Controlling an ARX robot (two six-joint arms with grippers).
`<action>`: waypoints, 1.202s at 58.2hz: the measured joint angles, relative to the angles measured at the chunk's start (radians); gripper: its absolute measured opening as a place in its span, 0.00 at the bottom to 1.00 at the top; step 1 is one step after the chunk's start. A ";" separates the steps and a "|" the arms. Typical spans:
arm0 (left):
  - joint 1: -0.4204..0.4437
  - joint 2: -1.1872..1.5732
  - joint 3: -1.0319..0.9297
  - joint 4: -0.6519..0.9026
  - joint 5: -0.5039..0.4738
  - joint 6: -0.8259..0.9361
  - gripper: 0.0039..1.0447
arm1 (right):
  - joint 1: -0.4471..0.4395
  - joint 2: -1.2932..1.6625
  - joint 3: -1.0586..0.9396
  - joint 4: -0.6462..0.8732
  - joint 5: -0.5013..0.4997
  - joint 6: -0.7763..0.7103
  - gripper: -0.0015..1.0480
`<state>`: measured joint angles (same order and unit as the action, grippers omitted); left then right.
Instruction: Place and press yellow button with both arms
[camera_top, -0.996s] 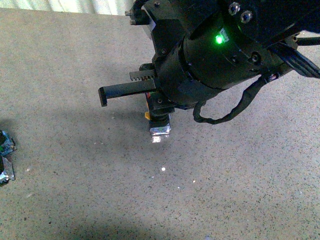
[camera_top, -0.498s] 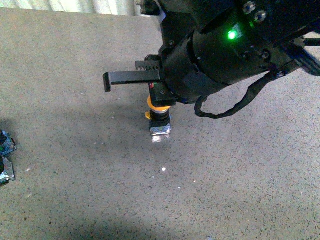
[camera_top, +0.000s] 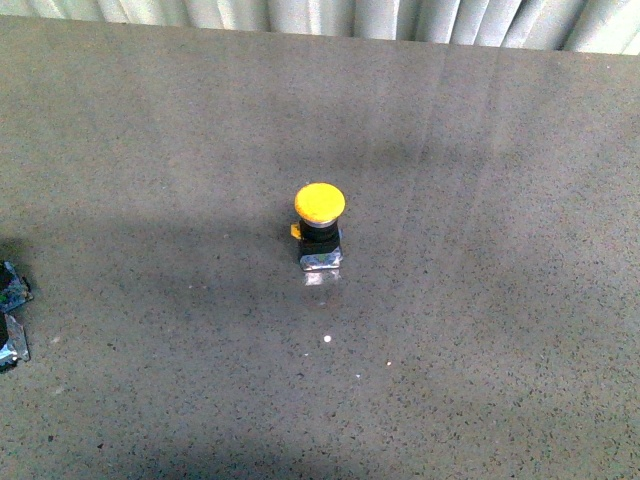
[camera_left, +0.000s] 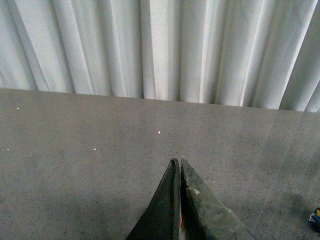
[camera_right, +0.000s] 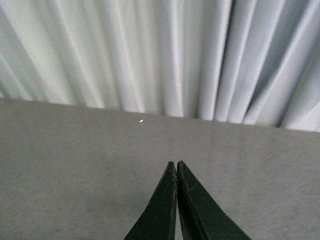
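The yellow button (camera_top: 320, 203) stands upright on the grey table (camera_top: 480, 330) near the middle of the front view, its round yellow cap on a black neck over a shiny metal base. Neither arm shows in the front view. In the left wrist view my left gripper (camera_left: 178, 161) is shut with nothing between its fingers, pointing over bare table towards the curtain. In the right wrist view my right gripper (camera_right: 175, 163) is shut and empty as well. The button appears in neither wrist view.
A pleated white curtain (camera_top: 330, 18) runs along the table's far edge. A small blue and silver object (camera_top: 12, 312) lies at the left edge of the front view, and a similar bit (camera_left: 315, 220) shows at the left wrist view's border.
The black arm with the green light, which hung over the button, has lifted away and left the front view. The button stays in place, its cap now fully uncovered.
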<state>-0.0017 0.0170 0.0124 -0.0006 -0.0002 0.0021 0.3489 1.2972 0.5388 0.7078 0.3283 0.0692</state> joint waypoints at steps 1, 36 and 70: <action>0.000 0.000 0.000 0.000 0.000 0.000 0.01 | -0.011 -0.012 -0.027 0.033 -0.003 -0.010 0.01; 0.000 0.000 0.000 0.000 0.000 0.000 0.01 | -0.223 -0.410 -0.407 0.037 -0.204 -0.063 0.01; 0.000 0.000 0.000 0.000 0.000 0.000 0.01 | -0.346 -0.754 -0.521 -0.174 -0.327 -0.064 0.01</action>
<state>-0.0017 0.0170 0.0124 -0.0006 -0.0002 0.0021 0.0025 0.5434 0.0181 0.5339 0.0017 0.0055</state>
